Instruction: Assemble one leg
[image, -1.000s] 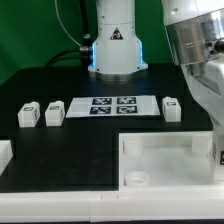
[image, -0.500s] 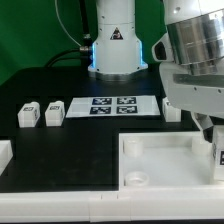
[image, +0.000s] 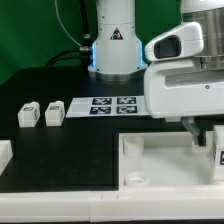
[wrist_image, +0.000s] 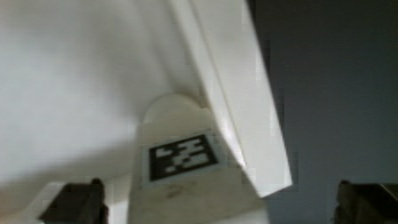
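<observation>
In the wrist view a leg (wrist_image: 183, 165), a small white block with a black-and-white tag, stands against the raised wall of the white panel (wrist_image: 231, 80). My gripper (wrist_image: 217, 203) is open, with a dark finger (wrist_image: 71, 203) on either side of the leg and a gap to each. In the exterior view the gripper (image: 205, 138) hangs over the panel's (image: 160, 160) right side, where the tagged leg (image: 220, 150) shows at the picture's edge. Two more legs (image: 28, 115) (image: 54, 113) stand at the exterior view's left.
The marker board (image: 105, 105) lies behind the panel, in front of the arm's base (image: 112, 45). A white block (image: 5, 153) sits at the exterior view's left edge. The hand's big white body hides the table at the right.
The hand has turned in place. It now fills the right side and hides the leg that stood to the right of the marker board.
</observation>
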